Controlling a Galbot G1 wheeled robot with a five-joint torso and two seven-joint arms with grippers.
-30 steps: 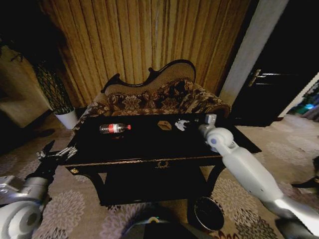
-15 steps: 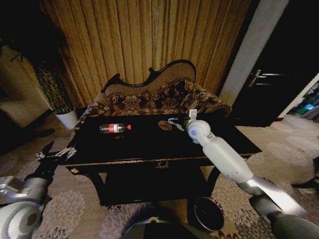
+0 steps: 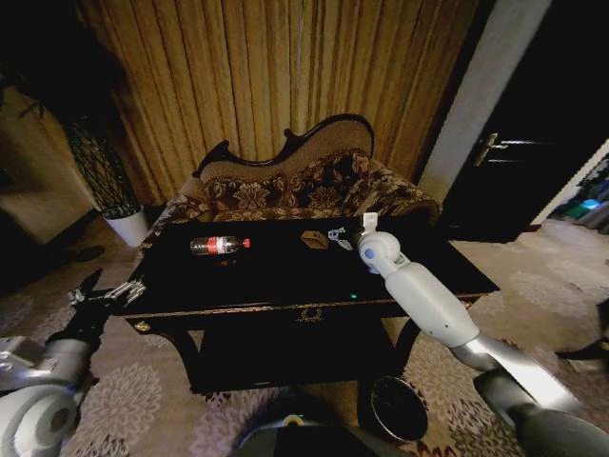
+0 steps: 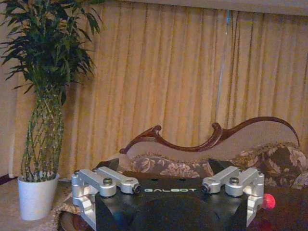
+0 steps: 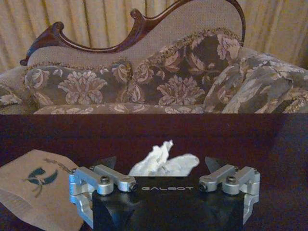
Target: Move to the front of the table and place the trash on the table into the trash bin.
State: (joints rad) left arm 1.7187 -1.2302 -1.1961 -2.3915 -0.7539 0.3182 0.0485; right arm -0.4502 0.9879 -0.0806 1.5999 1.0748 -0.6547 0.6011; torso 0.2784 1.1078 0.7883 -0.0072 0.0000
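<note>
The glossy black table point(image 3: 276, 278) stands right in front of me. On it lie a clear bottle point(image 3: 219, 245) with a red label, a small brown box point(image 3: 314, 239) and a white crumpled scrap point(image 5: 164, 162). My right gripper point(image 3: 336, 233) reaches over the table's far middle and is open, with the scrap between its fingers point(image 5: 109, 163); I cannot tell whether they touch it. The brown box point(image 5: 38, 185) lies just beside it. My left gripper point(image 3: 105, 293) hangs open and empty off the table's left end. The trash bin point(image 3: 398, 407) sits on the floor at the table's front right.
A floral sofa point(image 3: 304, 190) with a curved back stands close behind the table, in front of gold curtains. A plant in a white pot point(image 3: 128, 227) is at the far left. A dark door point(image 3: 533, 162) is at the right. Patterned carpet surrounds the table.
My right arm moved a short way sideways and down to the white scrap, which now sits between its open fingers. The left arm has stayed still.
</note>
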